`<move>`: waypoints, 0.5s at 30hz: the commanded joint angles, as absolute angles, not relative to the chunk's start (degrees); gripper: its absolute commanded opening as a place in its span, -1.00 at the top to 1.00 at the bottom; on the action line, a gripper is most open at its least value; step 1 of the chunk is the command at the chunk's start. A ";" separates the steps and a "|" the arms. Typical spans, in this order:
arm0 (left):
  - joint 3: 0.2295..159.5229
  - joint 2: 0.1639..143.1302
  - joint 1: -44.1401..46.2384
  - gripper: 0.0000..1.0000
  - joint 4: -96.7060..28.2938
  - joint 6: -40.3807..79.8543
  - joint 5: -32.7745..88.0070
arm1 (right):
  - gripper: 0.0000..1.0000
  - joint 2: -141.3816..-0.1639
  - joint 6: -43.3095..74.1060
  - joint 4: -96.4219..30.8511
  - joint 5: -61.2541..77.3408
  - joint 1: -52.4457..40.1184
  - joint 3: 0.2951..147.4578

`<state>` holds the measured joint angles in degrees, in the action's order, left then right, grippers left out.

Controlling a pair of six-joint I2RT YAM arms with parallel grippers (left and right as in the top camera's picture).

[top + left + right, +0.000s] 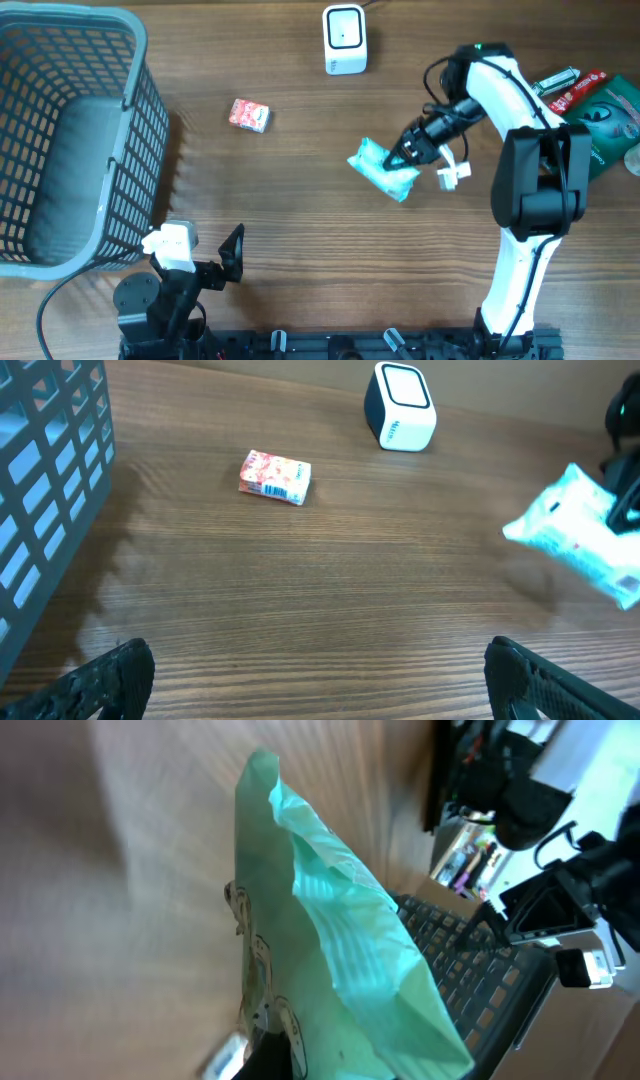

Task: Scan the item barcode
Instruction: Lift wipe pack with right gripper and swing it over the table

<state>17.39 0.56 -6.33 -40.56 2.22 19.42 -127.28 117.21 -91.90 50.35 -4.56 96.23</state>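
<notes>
Right gripper: jaws drawn narrow, pinched on one end of the teal packet. The packet sticks out left of the fingertips, mid-table, right of centre. You have it well short of the white scanner, which stands at the far edge, left of the packet.

Left gripper: jaws spread wide, nothing between them. It sits at the near edge, left side, well apart from the packet.

Surface: brown wood-grain table. A grey slatted basket takes the far-left corner. A small red box lies flat between basket and scanner, touching neither. A heap of green and red packets sits at the far right, behind the right arm.

View differences:
- The left wrist view gives you the red box side-on, with a barcode on its near face; overhead does not show that. It also shows the scanner face tilted up and the teal packet at right with a faint shadow on the table below it, so it seems held off the wood. Both left fingers show only as dark tips at the bottom corners.
- The right wrist view is filled by the packet, crinkled and edge-on. No barcode is readable on it. The background is blurred: wood grain and dark gear at right.
</notes>
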 commanded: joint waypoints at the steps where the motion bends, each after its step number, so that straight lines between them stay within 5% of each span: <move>1: 17.15 0.38 -6.61 -1.00 -40.38 1.30 19.92 | 0.80 -128.07 118.43 -92.33 55.29 -4.08 92.97; 7: 17.15 0.38 -6.61 -1.00 -40.38 1.30 19.92 | 0.83 -128.05 114.15 -91.79 55.57 -3.99 92.88; 12: 17.15 0.38 -6.61 -1.00 -40.38 1.30 19.92 | 0.91 -128.05 76.27 -77.23 65.47 -3.97 92.99; 15: 17.15 0.38 -6.61 -1.00 -40.40 1.30 19.92 | 0.91 -128.03 65.41 -76.95 70.00 -5.04 94.26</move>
<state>17.39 0.56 -6.33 -40.53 2.22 19.42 -127.39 84.27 -76.97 61.56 -4.19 92.90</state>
